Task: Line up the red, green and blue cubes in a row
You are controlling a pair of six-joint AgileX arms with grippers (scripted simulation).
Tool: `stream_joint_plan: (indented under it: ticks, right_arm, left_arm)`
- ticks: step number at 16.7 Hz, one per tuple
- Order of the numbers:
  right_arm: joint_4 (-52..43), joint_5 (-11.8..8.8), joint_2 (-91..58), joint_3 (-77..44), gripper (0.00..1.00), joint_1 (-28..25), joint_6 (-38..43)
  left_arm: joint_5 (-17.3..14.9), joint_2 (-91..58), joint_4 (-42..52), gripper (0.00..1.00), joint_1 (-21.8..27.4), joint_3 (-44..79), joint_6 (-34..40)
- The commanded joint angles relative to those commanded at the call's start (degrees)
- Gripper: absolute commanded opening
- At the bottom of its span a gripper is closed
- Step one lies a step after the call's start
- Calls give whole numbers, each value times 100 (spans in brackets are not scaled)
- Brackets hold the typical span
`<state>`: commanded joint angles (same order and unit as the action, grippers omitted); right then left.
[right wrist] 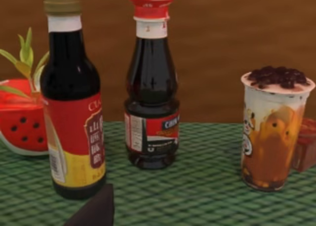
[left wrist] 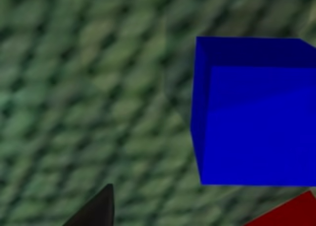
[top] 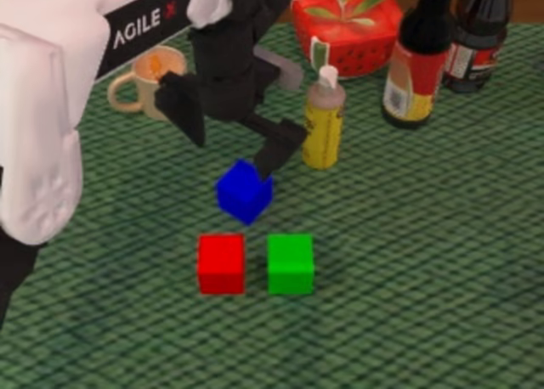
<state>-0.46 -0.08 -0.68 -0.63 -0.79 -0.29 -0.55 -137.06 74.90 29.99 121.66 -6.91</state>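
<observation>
The red cube [top: 221, 263] and the green cube [top: 291, 264] sit side by side on the green cloth, a small gap between them. The blue cube [top: 244, 189] is just behind that gap, turned at an angle. My left gripper [top: 229, 154] hangs open above the blue cube, fingers spread wide, one fingertip [top: 270, 158] over the cube's far corner. In the left wrist view the blue cube [left wrist: 254, 117] fills one side, a corner of the red cube [left wrist: 291, 213] shows, and one finger [left wrist: 98, 211] stands apart from both. My right gripper is out of the top view, parked; one finger [right wrist: 96, 208] shows.
Behind the cubes stand a yellow squeeze bottle [top: 323, 121], a mug [top: 149, 79], a watermelon-patterned box [top: 344, 28] and two dark sauce bottles [top: 416, 58] [top: 480, 36]. The right wrist view shows a bubble tea cup [right wrist: 274, 132] beside those bottles [right wrist: 151, 97].
</observation>
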Motion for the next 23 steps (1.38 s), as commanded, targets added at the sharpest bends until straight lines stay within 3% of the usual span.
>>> stream_joint_plan:
  ticks: [7, 15, 20, 23]
  right_arm:
    - [46, 8, 68, 64, 100, 21, 29]
    - [46, 8, 68, 64, 100, 21, 29]
    - [46, 8, 68, 64, 100, 21, 29]
    - [46, 8, 68, 64, 100, 21, 29]
  left_arm:
    - [19, -51, -30, 100, -26, 50, 0]
    - [21, -396, -1470, 100, -7, -1019, -6]
    - [21, -432, -1558, 100, -5, -1095, -6]
    - [21, -432, -1558, 77, -5, -1095, -6]
